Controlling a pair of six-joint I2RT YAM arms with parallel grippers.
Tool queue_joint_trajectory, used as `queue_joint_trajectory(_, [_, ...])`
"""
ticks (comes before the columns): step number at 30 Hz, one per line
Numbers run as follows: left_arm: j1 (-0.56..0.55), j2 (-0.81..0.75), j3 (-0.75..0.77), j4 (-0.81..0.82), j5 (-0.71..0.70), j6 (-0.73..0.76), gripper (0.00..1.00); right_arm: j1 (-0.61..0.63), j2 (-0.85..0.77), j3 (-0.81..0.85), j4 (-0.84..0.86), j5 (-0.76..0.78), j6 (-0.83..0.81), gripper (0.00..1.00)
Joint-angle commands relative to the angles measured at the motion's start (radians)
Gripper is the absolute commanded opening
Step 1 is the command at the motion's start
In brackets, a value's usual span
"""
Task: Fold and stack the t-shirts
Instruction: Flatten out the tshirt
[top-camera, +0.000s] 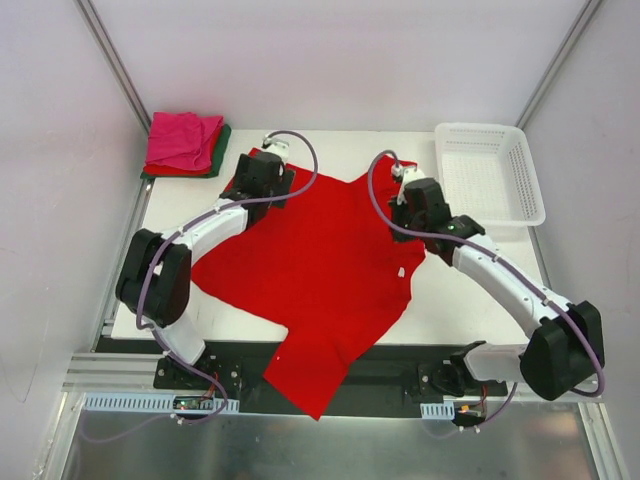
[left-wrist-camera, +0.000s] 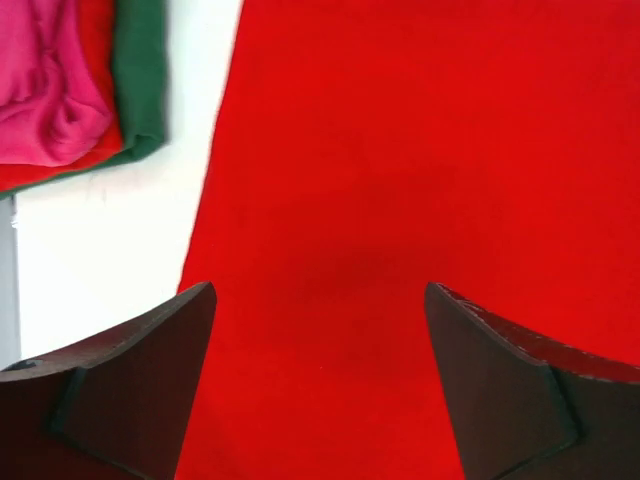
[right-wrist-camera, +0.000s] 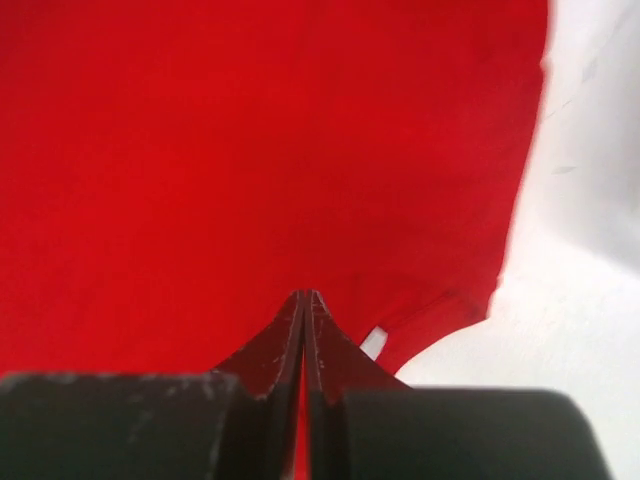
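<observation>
The large bright red t-shirt (top-camera: 320, 260) lies spread flat across the table, with one part hanging over the near edge. My left gripper (top-camera: 268, 188) is open above its far left edge; in the left wrist view (left-wrist-camera: 318, 292) red cloth (left-wrist-camera: 420, 150) shows between the wide-apart fingers. My right gripper (top-camera: 408, 216) is over the shirt's right side, near the collar with its white tag (right-wrist-camera: 372, 343). Its jaws (right-wrist-camera: 305, 296) are shut tight above the cloth (right-wrist-camera: 250, 130), and I see no fold lifted. A folded stack of magenta, red and dark green shirts (top-camera: 185, 145) sits at the far left corner (left-wrist-camera: 60, 90).
A white plastic lattice basket (top-camera: 490, 175) stands at the far right corner, just beyond my right wrist. Bare white table (top-camera: 470, 300) shows to the right of the shirt and a narrow strip (left-wrist-camera: 110, 230) between the shirt and the folded stack.
</observation>
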Motion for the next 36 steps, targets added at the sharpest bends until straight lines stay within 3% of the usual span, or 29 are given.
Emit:
queue_joint_trajectory(1, [0.002,0.074,0.038,-0.007,0.034,-0.048,0.84,0.069,0.000,-0.057,-0.003,0.017,0.076,0.01])
queue_joint_trajectory(10, [0.002,0.265,0.208,-0.043,0.055,-0.002,0.55,0.171,0.163,-0.071,0.054,0.006,0.131,0.01])
queue_joint_trajectory(11, [0.002,0.281,0.222,-0.043,0.055,0.004,0.37,0.174,0.180,-0.056,0.057,0.000,0.137,0.01])
queue_joint_trajectory(14, [0.002,0.344,0.282,-0.078,0.046,0.030,0.15,0.183,0.255,-0.034,0.074,-0.029,0.142,0.01])
queue_joint_trajectory(17, [0.002,0.394,0.368,-0.102,0.035,0.069,0.08,0.185,0.324,0.004,0.078,-0.061,0.148,0.01])
queue_joint_trajectory(23, [0.002,0.468,0.458,-0.177,0.038,0.136,0.02,0.186,0.393,0.056,0.052,-0.072,0.136,0.01])
queue_joint_trajectory(36, [0.025,0.614,0.636,-0.490,0.164,0.175,0.02,0.188,0.425,0.095,-0.001,-0.075,0.117,0.01])
